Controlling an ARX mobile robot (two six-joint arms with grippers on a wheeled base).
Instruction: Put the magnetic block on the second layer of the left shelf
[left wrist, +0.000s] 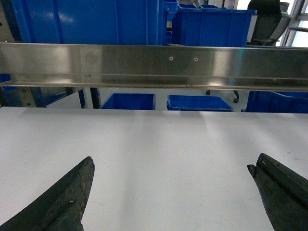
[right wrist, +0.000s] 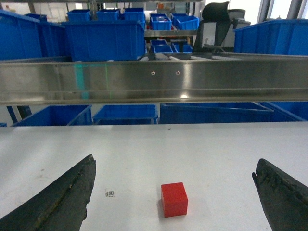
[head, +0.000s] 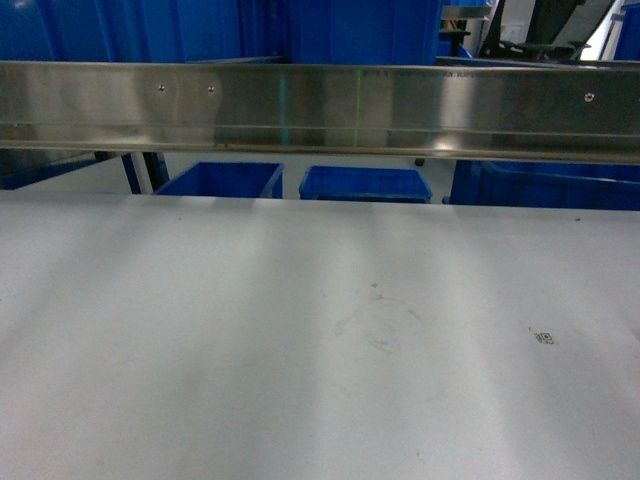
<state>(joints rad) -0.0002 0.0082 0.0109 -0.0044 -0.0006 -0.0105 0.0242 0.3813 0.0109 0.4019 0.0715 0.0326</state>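
The magnetic block [right wrist: 173, 199], a small red cube, rests on the white tabletop [right wrist: 216, 144] in the right wrist view. It lies between and slightly ahead of the spread fingers of my right gripper [right wrist: 174, 163], which is open and not touching it. My left gripper [left wrist: 173, 163] is also open, hovering over bare white table with nothing between its fingers. Neither gripper nor the block shows in the head view. The left shelf second layer is out of view.
A shiny steel rail [head: 320, 110] spans the far side of the tabletop [head: 300, 330] at about gripper height. Blue crates [head: 365, 183] stand behind and below it, with larger ones [left wrist: 91, 21] higher up. A small printed marker [right wrist: 110, 193] lies left of the block.
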